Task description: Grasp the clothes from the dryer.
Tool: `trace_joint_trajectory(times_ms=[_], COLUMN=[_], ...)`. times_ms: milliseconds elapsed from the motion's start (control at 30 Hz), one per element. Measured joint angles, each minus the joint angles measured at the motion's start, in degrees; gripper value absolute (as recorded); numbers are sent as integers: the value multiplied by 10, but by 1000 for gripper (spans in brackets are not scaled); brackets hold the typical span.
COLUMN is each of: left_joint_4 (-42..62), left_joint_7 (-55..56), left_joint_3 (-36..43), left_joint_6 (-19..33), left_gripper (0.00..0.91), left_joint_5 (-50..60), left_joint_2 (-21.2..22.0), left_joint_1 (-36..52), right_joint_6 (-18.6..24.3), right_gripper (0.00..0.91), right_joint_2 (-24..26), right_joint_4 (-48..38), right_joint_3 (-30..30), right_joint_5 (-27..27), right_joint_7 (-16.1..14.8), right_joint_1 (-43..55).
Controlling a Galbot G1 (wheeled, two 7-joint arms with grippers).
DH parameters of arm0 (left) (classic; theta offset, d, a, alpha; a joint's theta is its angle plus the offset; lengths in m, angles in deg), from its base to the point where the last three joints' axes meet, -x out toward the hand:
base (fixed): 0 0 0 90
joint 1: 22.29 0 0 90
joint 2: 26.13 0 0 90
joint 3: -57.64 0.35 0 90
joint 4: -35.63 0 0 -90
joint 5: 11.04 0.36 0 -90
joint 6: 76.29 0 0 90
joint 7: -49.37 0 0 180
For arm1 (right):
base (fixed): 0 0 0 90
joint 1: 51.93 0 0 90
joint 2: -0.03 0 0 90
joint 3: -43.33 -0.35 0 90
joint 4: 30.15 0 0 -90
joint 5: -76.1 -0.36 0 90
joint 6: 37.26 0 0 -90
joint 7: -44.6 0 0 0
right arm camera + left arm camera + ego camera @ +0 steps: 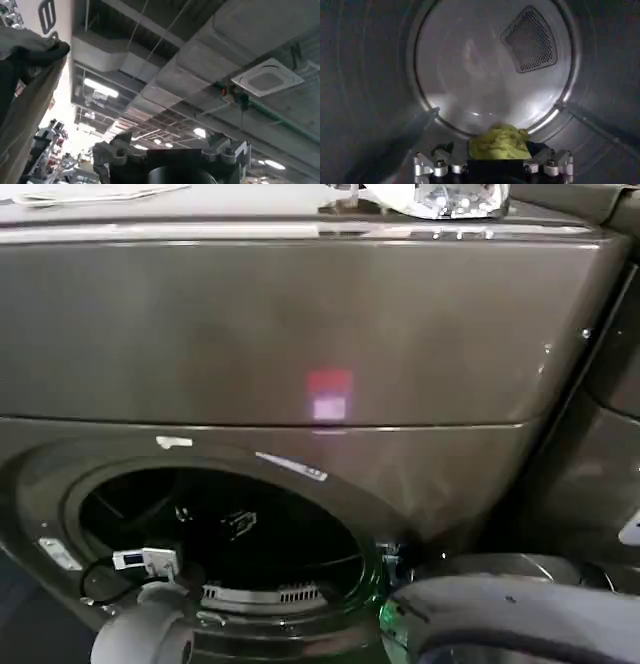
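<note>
- Head view, nearest: grey rounded left arm (140, 634) at the bottom left edge, reaching up into the round opening of the machine.
- Grey curved open dryer door lies across the bottom right corner, outside the opening, just to its right; green light glows at its near end.
- Right gripper (172, 160) in its wrist view points up at a ceiling with ducts (210, 65) and a square white ceiling unit (266, 78); nothing sits between its metal fingers, how far apart they stand I cannot tell.
- Large dark bronze-grey metal front-loading dryer (300, 334) takes up most of the head view; round porthole (220, 534) low left, dark inside.
- White label tags (145, 561) hang at the near left rim of the opening.
- Pink-white light patch (329, 394) on the front panel above the porthole.
- Crinkled clear plastic (440, 198) lies on the machine's top, just right of centre.
- Left wrist view: left gripper (493, 159) is inside the drum, low near the drum floor.
- Small yellow-green bundle of soft wrinkly fabric, the clothes (499, 142), sits right between the left gripper's finger mounts, touching them; fingertips are hidden behind the bundle, so a closed grip cannot be told.
- Beyond the bundle: a round pale drum back wall (485, 65), with a dark mesh vent (530, 40) in its far right part.
- Raised drum paddles run along the left (405, 137) and right (600, 125) drum walls.
</note>
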Motion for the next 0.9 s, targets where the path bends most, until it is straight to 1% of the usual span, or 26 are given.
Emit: trace_joint_trajectory(times_ms=[200, 433, 767, 900], left_joint_4=[37, 112, 283, 353], left_joint_7=[5, 17, 36, 43], left_joint_3=[16, 37, 43, 41], left_joint_6=[0, 0, 0, 33], left_gripper=[907, 907, 907, 907], left_joint_5=[5, 10, 12, 12], left_joint_2=[2, 19, 43, 49], left_joint_1=[38, 113, 245, 290], right_joint_6=[2, 6, 9, 11], right_gripper=[907, 907, 907, 907], right_joint_2=[-4, -5, -7, -9], right_joint_4=[-1, -5, -5, -5], right_joint_3=[-2, 0, 3, 2], right_joint_5=[0, 0, 1, 1], right_joint_7=[-1, -2, -3, -4], right_joint_1=[-1, 1, 2, 0])
